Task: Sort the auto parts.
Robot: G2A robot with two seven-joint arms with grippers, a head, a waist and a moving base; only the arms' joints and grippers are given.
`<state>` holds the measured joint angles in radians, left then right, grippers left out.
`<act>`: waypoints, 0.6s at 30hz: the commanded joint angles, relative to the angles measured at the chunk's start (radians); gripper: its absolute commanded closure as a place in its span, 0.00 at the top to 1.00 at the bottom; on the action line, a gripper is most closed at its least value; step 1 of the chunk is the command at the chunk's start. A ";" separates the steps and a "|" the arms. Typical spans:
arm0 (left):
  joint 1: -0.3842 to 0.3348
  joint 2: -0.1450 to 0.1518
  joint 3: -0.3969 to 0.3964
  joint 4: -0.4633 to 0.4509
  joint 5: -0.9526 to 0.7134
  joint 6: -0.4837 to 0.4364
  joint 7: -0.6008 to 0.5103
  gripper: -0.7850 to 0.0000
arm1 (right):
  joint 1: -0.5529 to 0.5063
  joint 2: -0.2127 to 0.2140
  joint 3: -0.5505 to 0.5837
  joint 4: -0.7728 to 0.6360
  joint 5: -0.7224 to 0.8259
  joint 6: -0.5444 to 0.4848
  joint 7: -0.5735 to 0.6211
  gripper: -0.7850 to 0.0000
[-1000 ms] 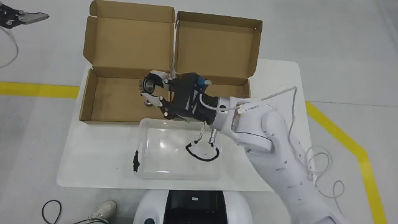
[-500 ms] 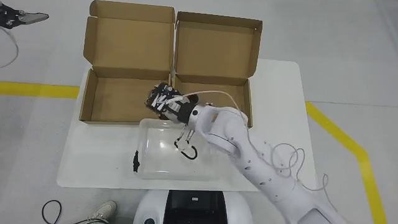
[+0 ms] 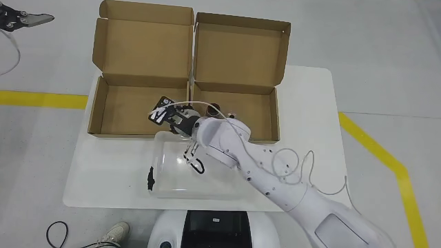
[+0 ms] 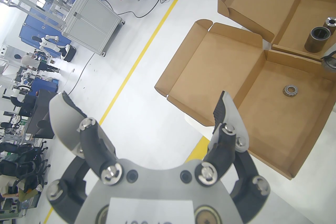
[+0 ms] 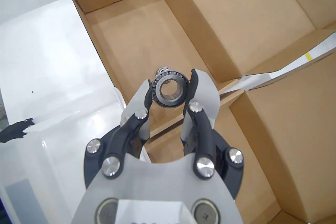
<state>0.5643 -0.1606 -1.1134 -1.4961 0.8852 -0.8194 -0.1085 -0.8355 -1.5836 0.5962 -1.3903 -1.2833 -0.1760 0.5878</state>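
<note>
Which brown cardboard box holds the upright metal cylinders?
The box on the robot's right: two cylinders stand in it; the left box has a small steel bearing ring.

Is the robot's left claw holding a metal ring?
No, the left gripper is wide open, with nothing held in it.

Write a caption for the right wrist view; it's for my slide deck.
Right gripper holds a silver metal roller bearing over the floor of an open brown cardboard box.
</note>
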 commanded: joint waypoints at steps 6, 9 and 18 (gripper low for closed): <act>0.000 0.000 0.000 0.000 0.000 0.000 0.000 1.00 | 0.093 -0.062 -0.056 0.158 0.064 0.007 -0.003 0.00; 0.000 0.000 0.000 0.000 0.000 0.000 0.000 1.00 | 0.127 -0.089 -0.075 0.226 0.088 0.012 -0.005 0.00; 0.000 0.000 0.000 0.000 0.000 0.000 0.000 1.00 | 0.229 -0.167 -0.109 0.413 0.133 0.043 0.023 0.02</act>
<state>0.5643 -0.1606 -1.1134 -1.4961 0.8852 -0.8194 -0.1085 -0.6177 -1.7425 0.4924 -0.9984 -1.1486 -0.1360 0.6023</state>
